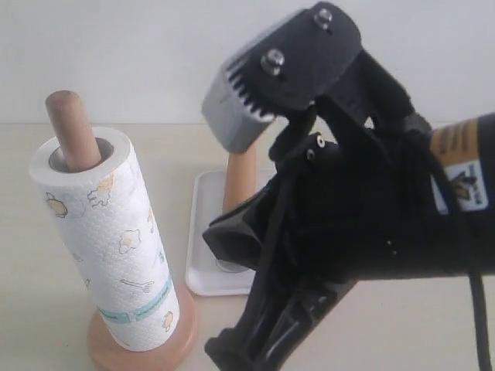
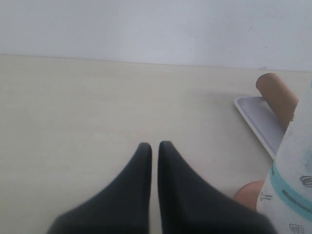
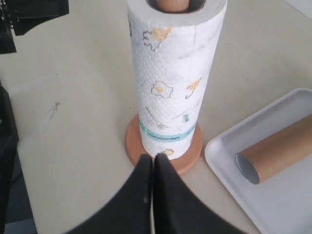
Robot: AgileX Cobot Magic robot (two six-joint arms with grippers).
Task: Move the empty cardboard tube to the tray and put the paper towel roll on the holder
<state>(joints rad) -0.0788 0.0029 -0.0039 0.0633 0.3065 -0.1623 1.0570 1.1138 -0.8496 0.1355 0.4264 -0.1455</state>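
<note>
1. Two jobs look done from here: the paper towel roll (image 1: pixel 108 232) sits over the pole of the holder (image 1: pixel 69 127), down on its round base, and the empty cardboard tube (image 3: pixel 278 151) lies on its side inside the tray (image 3: pixel 273 204).
2. In the exterior view the tray is at about three o'clock from the holder, near it but apart, and the right arm hides part of it.
3. Right hand (image 3: pixel 153 158): fingers pressed together, nothing between them, tips well above the height of the holder's base. They do not touch it.
4. Left hand (image 2: pixel 155 146): also pressed together and empty, over bare desk (image 2: pixel 73 122), the roll off to one side.
5. Biggest danger, I'd say: a careless pull-away by the right hand clips the roll. The stand is tall and the core fits loosely on the pole, so a knock could rock or tip it.
6. Second worry: the tube is round and the tray's rim is low. A bump to the tray could send it rolling out onto the desk.
7. Safest call, in my view: lift clear first, then retreat.
</note>
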